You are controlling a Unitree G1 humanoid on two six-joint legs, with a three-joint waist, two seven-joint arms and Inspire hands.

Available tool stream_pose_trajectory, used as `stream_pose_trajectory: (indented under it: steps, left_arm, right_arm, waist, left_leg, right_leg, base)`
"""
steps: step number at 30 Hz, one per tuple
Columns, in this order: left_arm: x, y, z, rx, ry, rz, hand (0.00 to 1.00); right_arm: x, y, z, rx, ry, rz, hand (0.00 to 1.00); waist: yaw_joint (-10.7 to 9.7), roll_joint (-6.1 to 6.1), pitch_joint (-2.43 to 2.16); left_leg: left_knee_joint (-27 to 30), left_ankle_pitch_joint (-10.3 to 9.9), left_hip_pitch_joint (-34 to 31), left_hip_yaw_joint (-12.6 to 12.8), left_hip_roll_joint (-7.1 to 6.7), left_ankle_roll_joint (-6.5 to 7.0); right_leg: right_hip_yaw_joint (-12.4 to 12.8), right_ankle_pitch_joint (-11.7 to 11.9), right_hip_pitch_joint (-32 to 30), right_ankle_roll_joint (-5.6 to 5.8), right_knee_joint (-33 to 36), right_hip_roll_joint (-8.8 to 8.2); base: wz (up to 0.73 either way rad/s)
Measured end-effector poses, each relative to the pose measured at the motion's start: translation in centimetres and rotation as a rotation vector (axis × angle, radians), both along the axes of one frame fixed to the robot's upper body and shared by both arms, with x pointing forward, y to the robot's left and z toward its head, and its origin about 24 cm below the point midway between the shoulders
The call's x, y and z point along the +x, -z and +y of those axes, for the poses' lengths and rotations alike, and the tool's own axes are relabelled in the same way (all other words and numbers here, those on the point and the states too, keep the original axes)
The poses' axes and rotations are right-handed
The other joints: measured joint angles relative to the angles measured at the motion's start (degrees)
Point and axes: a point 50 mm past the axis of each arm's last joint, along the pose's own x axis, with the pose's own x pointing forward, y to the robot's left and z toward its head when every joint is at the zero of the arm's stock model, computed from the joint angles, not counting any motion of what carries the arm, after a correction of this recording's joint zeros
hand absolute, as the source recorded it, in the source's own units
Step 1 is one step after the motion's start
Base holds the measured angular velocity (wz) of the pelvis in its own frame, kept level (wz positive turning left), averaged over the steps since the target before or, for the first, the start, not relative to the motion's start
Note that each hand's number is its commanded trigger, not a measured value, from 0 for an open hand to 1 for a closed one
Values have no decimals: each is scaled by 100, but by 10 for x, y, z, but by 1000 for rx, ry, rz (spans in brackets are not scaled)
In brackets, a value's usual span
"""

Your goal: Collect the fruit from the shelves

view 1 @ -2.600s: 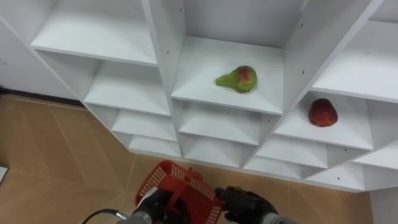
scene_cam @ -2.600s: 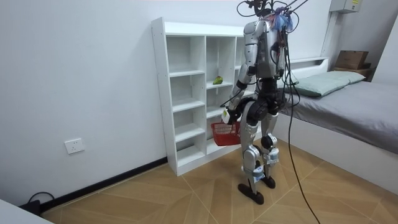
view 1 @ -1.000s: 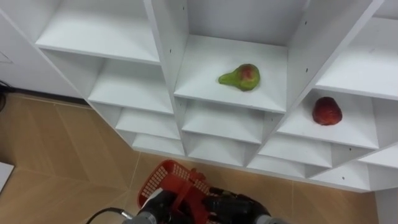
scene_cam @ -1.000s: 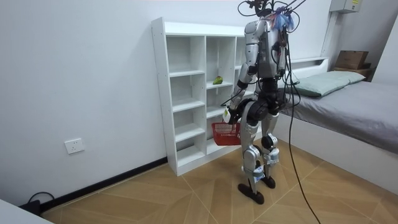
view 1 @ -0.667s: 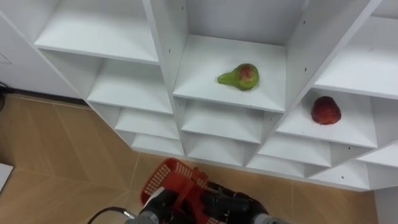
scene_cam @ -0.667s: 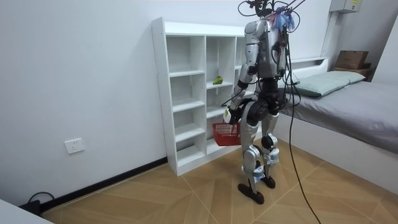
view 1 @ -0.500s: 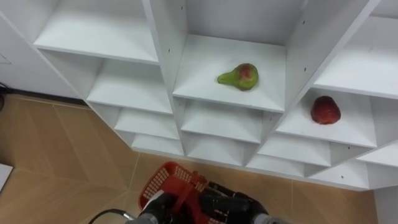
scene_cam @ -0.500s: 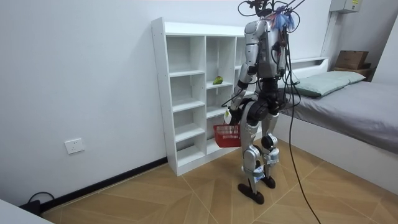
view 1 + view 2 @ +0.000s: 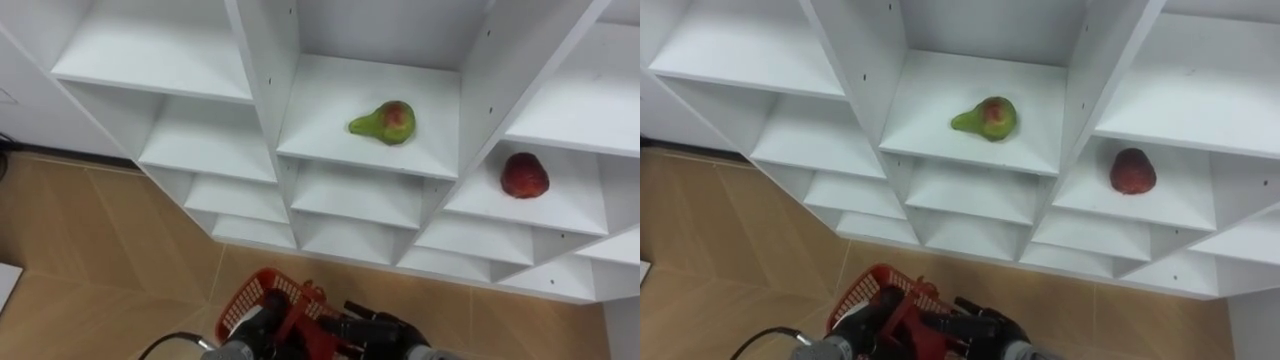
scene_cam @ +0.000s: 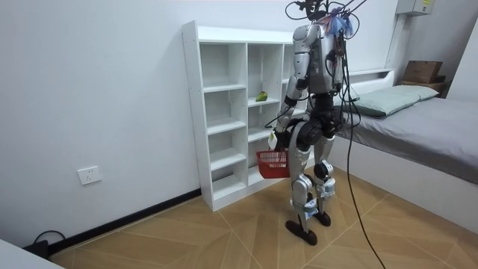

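- In front of the white closet (image 9: 268, 90), the robot stands facing the shelves, with a red basket (image 9: 250, 297) hanging low before it.
- Its left hand (image 9: 264, 318) is curled round the basket's handle; the right hand (image 9: 378, 330) sits against the basket, its grip impossible to tell.
- A green pear (image 9: 385, 122) lies on a middle shelf — a red fruit (image 9: 524, 175) sits lower, in the column to the right.

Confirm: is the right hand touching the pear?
Apart. The left eye view shows the pear lying alone on its shelf, the right hand well below beside the red basket.
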Motion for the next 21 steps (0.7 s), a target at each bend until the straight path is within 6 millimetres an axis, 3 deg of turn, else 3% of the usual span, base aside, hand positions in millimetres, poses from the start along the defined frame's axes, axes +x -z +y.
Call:
stream_pose_trajectory:
  steps: [13,21]
  left_arm:
    - [-1,0,-3,19,26,-8,100]
    - [-4,3,-1,-32,-43,29,100]
  right_arm:
    - [-1,1,0,-24,-38,-4,0]
    - [6,-2,-2,-158,-251,-65,0]
  waist:
    - [22,6,-5]
    - [28,-28,-26]
  left_leg:
    - [-1,0,9,35,8,0]
    - [15,0,24,46,10,0]
  right_leg:
    - [0,1,-10,-1,31,26]
    - [-2,1,-22,-1,84,1]
  base:
    - [-1]
    - [0]
